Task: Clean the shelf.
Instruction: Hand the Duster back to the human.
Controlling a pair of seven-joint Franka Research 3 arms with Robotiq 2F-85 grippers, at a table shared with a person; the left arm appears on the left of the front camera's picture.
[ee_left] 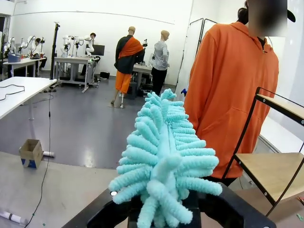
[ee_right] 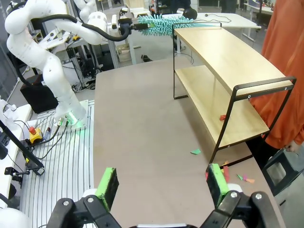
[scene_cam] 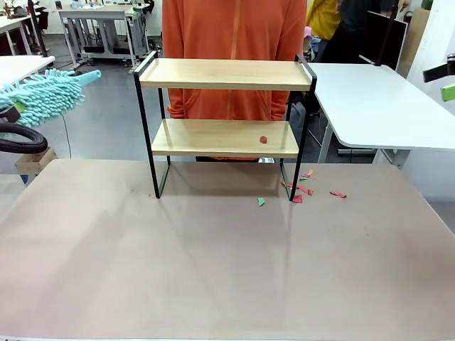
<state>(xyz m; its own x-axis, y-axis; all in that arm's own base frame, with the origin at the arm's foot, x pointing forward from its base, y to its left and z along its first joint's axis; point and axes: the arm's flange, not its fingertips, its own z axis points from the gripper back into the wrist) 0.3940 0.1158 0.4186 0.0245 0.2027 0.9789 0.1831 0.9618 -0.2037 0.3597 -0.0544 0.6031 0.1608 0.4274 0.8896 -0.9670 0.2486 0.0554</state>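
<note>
Right gripper (ee_right: 161,186) sits nearest us in its wrist view, green pads (ee_right: 108,186) wide apart, nothing between them, hovering above the brown table (ee_right: 142,137). We see its pad tip at the right edge of the front view too (scene_cam: 448,91). Left gripper (ee_left: 164,209) has its fingers clamped together on the handle of a teal fluffy duster (ee_left: 164,161); we see the duster held up at the far left in the front view (scene_cam: 39,96), well apart from the shelf (scene_cam: 226,74). We place the shelf upright at the far middle of the table, just in front of a person in an orange hoodie (scene_cam: 234,28). Top board looks bare; lower board (scene_cam: 224,138) carries one small red scrap (scene_cam: 263,139) toward its right end. We spot more red and green scraps (scene_cam: 306,188) on the table by the shelf's right leg, and one green bit (scene_cam: 261,202) just in front.
</note>
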